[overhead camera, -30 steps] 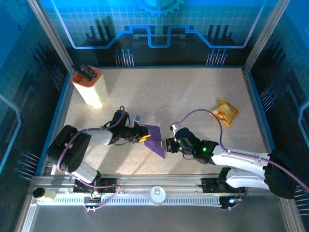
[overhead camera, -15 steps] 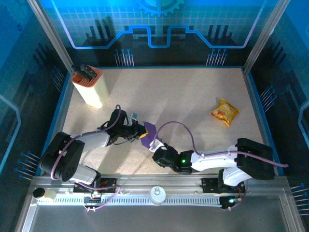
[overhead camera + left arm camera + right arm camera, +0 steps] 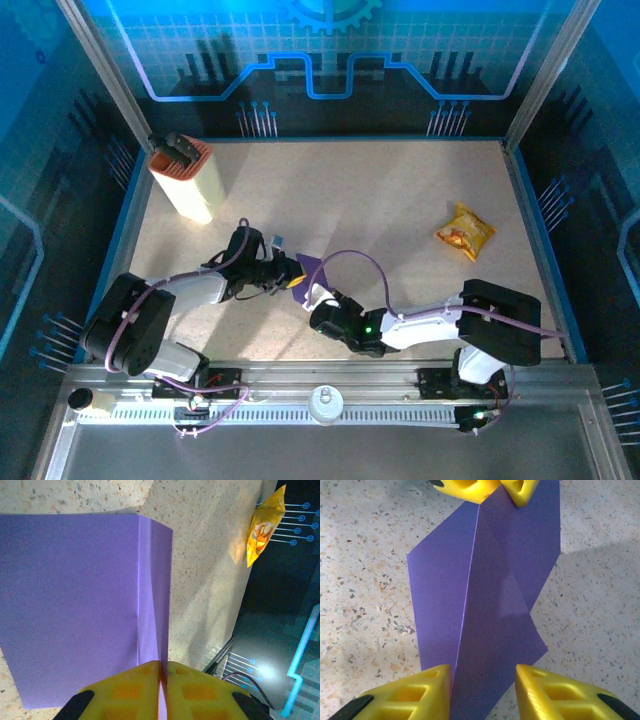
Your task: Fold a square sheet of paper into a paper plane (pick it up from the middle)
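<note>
The square sheet of paper (image 3: 311, 268) is purple and folded along a centre crease, lying on the speckled table between the two grippers. My left gripper (image 3: 162, 669) is shut on the raised fold at the paper's (image 3: 75, 600) edge. From the near side, my right gripper (image 3: 484, 680) stands open with its yellow fingers (image 3: 422, 692) straddling the paper's (image 3: 485, 595) creased end. The left gripper's fingertips (image 3: 470, 489) pinch the far end in the right wrist view. In the top view the left gripper (image 3: 294, 279) and the right gripper (image 3: 318, 298) nearly meet.
A tall cream-and-orange box (image 3: 185, 178) stands at the back left. A yellow snack packet (image 3: 466, 231) lies at the right, also seen as the snack packet (image 3: 262, 527) in the left wrist view. Blue-edged walls ring the table (image 3: 380, 190).
My right arm has swung left across the table, bringing its gripper to the paper's near end with narrower jaws. The left gripper has closed on the fold.
</note>
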You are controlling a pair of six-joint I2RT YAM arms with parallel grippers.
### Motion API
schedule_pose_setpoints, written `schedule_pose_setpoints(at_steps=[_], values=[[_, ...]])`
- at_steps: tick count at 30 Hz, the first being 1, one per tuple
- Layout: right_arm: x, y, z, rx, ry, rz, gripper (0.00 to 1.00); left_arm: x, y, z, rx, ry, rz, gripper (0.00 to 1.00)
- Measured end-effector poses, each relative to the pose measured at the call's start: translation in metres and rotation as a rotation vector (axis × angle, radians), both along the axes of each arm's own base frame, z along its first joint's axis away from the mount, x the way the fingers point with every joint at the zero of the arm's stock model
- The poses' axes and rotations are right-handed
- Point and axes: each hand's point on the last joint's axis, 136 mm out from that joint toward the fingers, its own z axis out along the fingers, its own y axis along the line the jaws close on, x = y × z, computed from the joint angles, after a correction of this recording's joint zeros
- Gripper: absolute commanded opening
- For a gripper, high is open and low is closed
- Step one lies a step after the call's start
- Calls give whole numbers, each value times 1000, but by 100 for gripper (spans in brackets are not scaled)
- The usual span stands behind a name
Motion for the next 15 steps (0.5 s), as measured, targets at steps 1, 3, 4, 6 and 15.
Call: schedule_pose_setpoints(at_steps=[1,3,4,6,15], values=[[0,0,-1,-2,2,1,34,0,0,0,0,0,0,12],[1,0,-3,-4,3,-1,32,0,0,0,0,0,0,12],[0,1,-4,-4,6,1,32,0,0,0,0,0,-1,12],[0,1,-5,-3,9,3,32,1,0,1,-1,-2,-1,12],[-1,6,-5,13,18,9,23,0,-3,2,-2,-3,-7,12]])
